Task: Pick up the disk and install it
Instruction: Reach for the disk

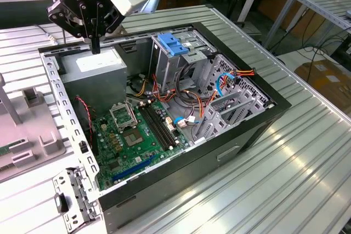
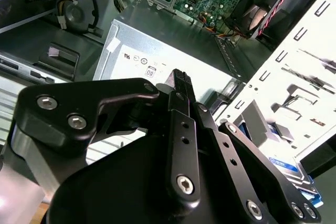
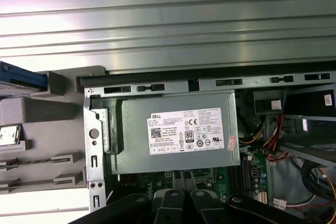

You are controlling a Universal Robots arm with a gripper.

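**Claw empty over the case, disk not yet picked up**

The work stands at the very start of the pick. The black two-fingered claw hangs point-down above the large grey metal power-supply box, close over its white label but not touching it. Its fingers are pressed together with nothing between them, which both wrist views bear out.

That box sits inside the open black computer case, in the case corner nearest the tabletop edge on the exterior view's left. The case lies on the ribbed aluminium tabletop.

The flat rectangular silver disk with a white label, blue stripe and blue plastic rails is outside the case. It lies just past the case's perforated side wall, on the pale grey moulded fixture by that same tabletop edge. (I cannot tell whether it stands upright in a slot or leans.) It is near the claw but clearly apart from it.

As I judge it, a grasp calls for two things:
- The fingers must be spread apart.
- The claw must be carried off the box, across the case wall, and squared to the disk's rails.

The grey metal drive cage, with its blue plastic bracket, stands on the far side of the case from the fixture. It looks the likely seat for the disk, so the carry would have to clear the wall and the loose cables.
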